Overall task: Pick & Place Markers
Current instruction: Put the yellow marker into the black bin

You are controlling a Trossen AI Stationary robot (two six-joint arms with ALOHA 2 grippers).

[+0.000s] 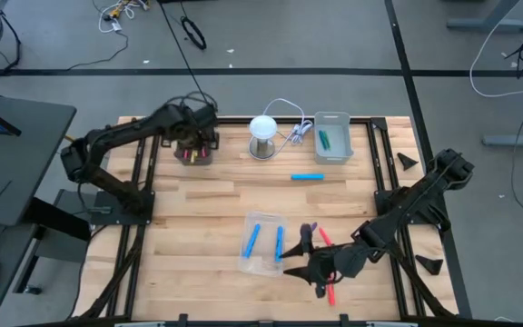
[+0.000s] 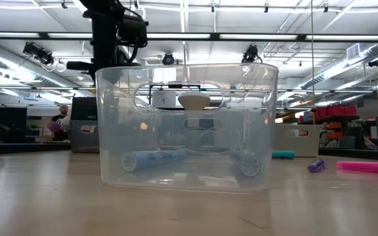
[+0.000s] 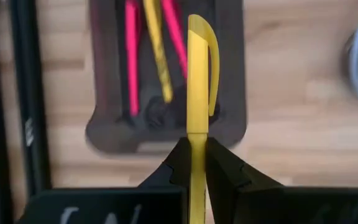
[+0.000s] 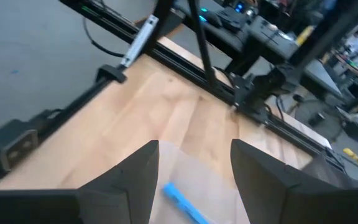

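Over the dark tray [image 3: 229, 118], left fingers [image 3: 219, 171] clench a yellow marker [image 3: 197, 81] lengthwise; right fingers [image 4: 257, 168] spread.

Yellow marker [image 3: 197, 81] pinched in the dark left gripper [image 3: 196, 163], hanging over a black tray [image 3: 229, 93] that shows pink and yellow markers inside. Two blue markers [image 1: 252, 238] lie in the clear tray [image 1: 263, 263] at the near middle, over pale striped wood of the table [image 1: 198, 218]. A light-blue marker [image 1: 306, 177] lies alone mid-table, a green one [image 1: 324, 139] in the grey tray [image 1: 332, 118] far right, a pink one [image 2: 367, 168] near the right.

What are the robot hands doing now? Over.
Left gripper shut on yellow marker, above dark tray. Right gripper open over clear tray. Nothing blocking.
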